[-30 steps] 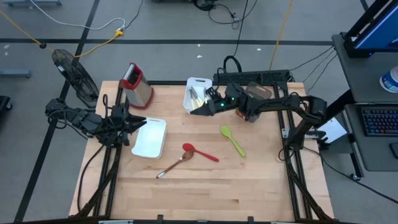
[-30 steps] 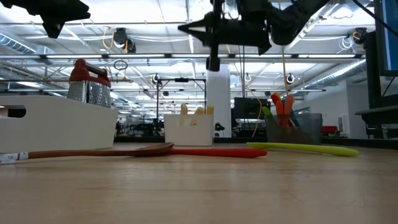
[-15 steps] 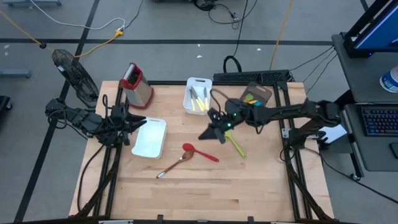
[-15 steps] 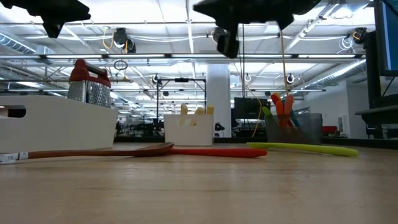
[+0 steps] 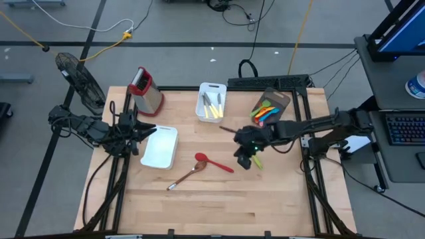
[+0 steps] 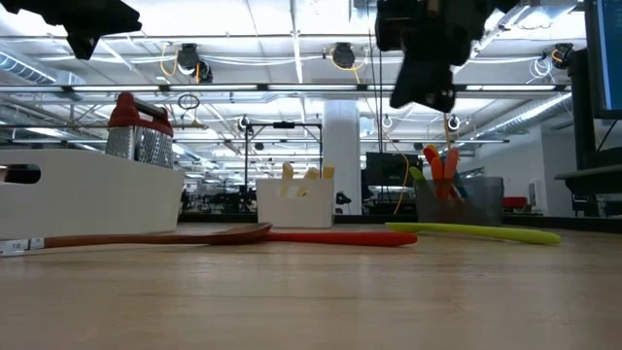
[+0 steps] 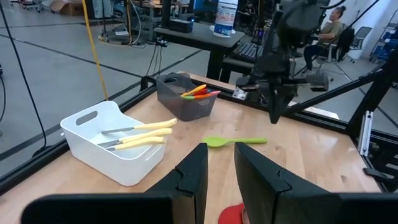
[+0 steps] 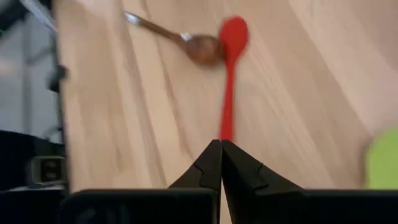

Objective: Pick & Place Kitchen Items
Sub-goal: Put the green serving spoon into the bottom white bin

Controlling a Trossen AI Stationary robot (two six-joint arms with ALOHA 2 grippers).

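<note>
R end effector (image 5: 244, 161) over green spoon (image 5: 255, 159), red spoon (image 5: 212, 162) nearby

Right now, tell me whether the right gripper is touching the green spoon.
Apart. The low view shows the right gripper hanging shut well above the green spoon, which lies flat on the table with open air between them.

Even, bright overhead light; one view blurred

Ceiling strip lights (image 6: 243, 92) glare in the low view, silhouetting the arms; the wooden surface (image 5: 219, 192) shows only soft shadows. The right wrist view is blurred, the red spoon (image 8: 230, 68) smeared.

Wooden table (image 5: 219, 199): spoons (image 5: 216, 162), bins (image 5: 211, 103), grater (image 5: 145, 91)
</note>
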